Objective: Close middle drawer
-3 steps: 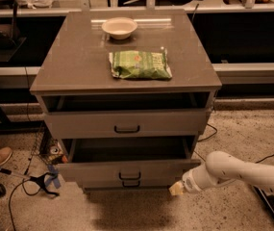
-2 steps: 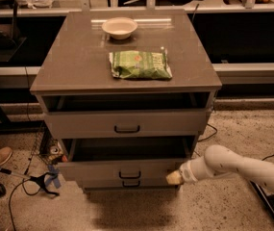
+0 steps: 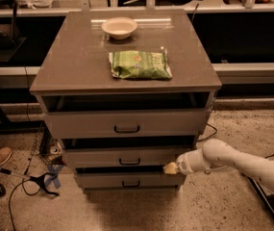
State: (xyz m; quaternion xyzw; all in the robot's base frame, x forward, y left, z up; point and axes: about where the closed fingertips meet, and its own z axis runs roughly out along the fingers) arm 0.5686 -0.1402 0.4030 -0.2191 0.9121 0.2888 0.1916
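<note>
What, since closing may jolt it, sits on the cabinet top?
White bowl and green packet; beneath the packet is hidden. The gripper is at the middle drawer's front corner.

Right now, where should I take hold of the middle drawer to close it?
Push the middle drawer on its flat front, coming straight from the front; its bar handle only suits pulling. The end effector is at the front's right edge.

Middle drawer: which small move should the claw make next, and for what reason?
Probably a short push straight back into the cabinet. The claw sits at the right end of the middle drawer front. That front appears to stand slightly out, with a dark gap above it, so the drawer looks not fully closed.
</note>
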